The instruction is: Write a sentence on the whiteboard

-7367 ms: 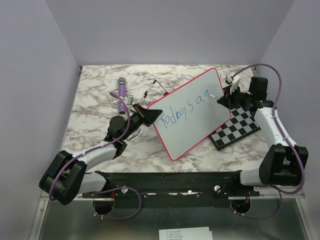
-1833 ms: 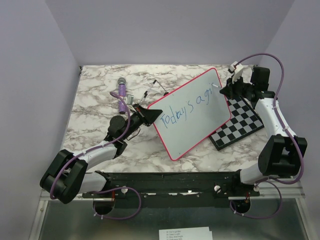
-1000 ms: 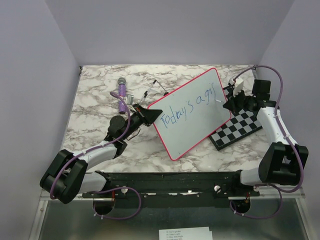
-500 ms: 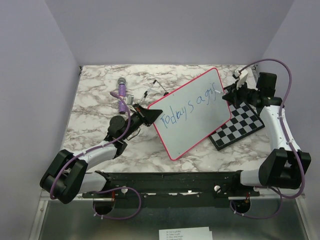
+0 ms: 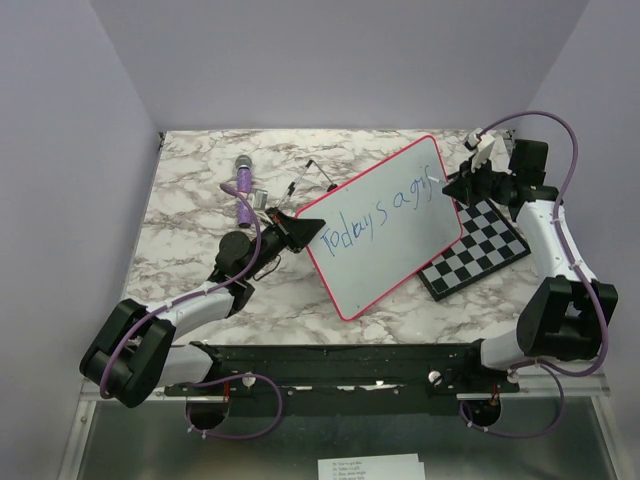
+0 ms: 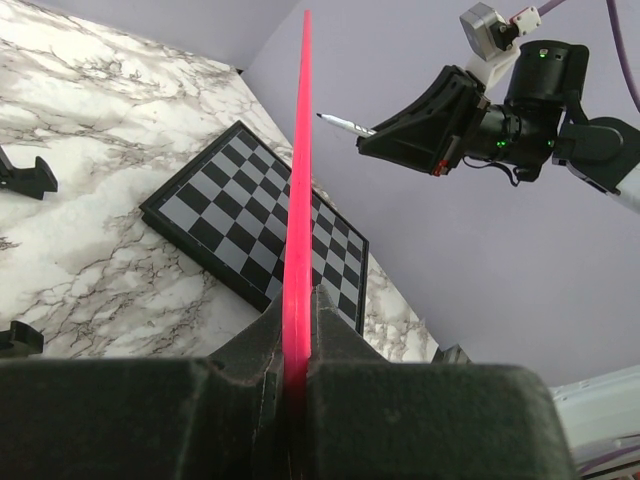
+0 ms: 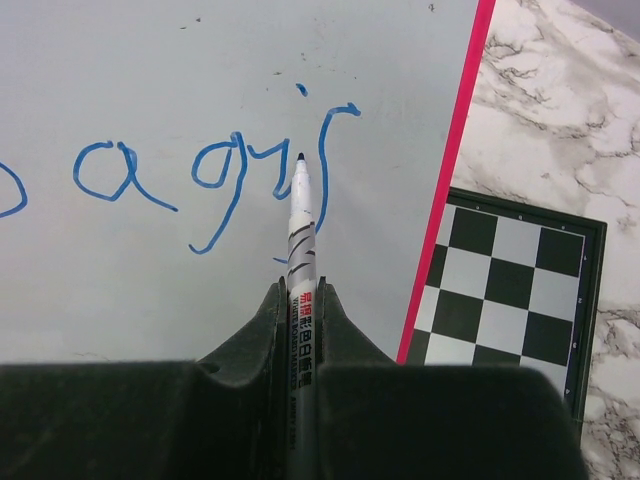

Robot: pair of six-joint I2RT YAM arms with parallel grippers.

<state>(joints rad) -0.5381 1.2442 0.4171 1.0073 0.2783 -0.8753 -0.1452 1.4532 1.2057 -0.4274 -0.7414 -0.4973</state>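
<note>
The whiteboard (image 5: 385,240), white with a pink-red rim, stands tilted on the marble table. My left gripper (image 5: 300,228) is shut on its left edge, and the rim (image 6: 298,200) runs edge-on between my jaws (image 6: 297,310). The sentence (image 5: 380,213) in blue reads roughly "Today's a gif". My right gripper (image 5: 464,185) is shut on a whiteboard marker (image 7: 302,225) at the board's upper right. The marker tip points at the last letters (image 7: 215,175), and in the left wrist view the marker (image 6: 345,123) shows a small gap from the board.
A black-and-white chessboard (image 5: 480,245) lies under the whiteboard's right side (image 7: 510,290). A purple object (image 5: 243,185) and thin black parts (image 5: 310,175) lie at the back left. Small black pieces (image 6: 25,175) sit on the table behind the board.
The right gripper drew a long curved stroke after "gi", then moved up toward the board's far right corner. The left gripper and the board have not moved.
</note>
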